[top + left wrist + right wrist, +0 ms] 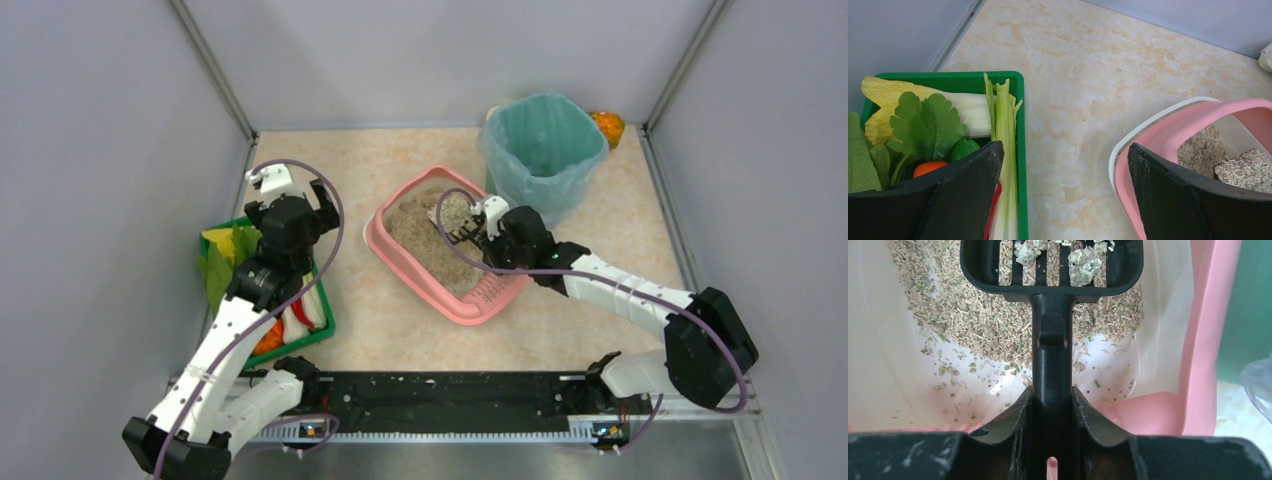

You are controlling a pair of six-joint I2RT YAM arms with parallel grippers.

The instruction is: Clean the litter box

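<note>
The pink litter box (pixel 395 250) lies mid-table with beige litter (pixel 420 228) inside and its slotted ledge (pixel 490 292) toward the near right. My right gripper (pixel 482 235) hovers over the litter, shut on the handle of a black slotted scoop (pixel 1050 270). A heap of pale clumps (pixel 1083 262) rests on the scoop's slats above the litter (pixel 973 315). In the left wrist view the box's pink rim (pixel 1168 132) shows at the right. My left gripper (pixel 300 200) hangs open and holds nothing, between the green tray and the litter box; its fingers (pixel 973 175) stand wide apart.
A tall teal-lined bin (pixel 542 150) stands just behind the litter box at the back right, an orange object (pixel 608 126) behind it. A green tray (pixel 325 335) of vegetables (pixel 928 125) sits at the left by the wall. Grey walls enclose the table.
</note>
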